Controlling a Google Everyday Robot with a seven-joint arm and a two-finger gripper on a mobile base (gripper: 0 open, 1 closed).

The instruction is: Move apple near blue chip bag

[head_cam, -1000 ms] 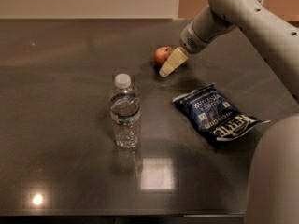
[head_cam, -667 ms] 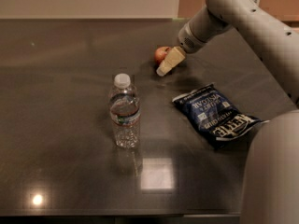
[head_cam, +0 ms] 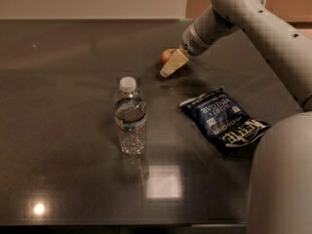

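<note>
Barely anything's moved, the tool (head_cam: 168, 69) just crept closer to the apple (head_cam: 167, 55), which sits far back on the worktop (head_cam: 73, 82), apart from the blue chip bag (head_cam: 224, 121). Can't tell if the tool's open or closed. A nudge could roll the apple away.

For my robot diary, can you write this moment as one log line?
gripper: beside apple, at the back | blue chip bag: lying flat, nearer camera | water bottle: upright, left of bag | apple: not yet by bag

Kitchen-like dark counter (head_cam: 73, 111); pincer (head_cam: 166, 71) by apple (head_cam: 166, 55)
</note>
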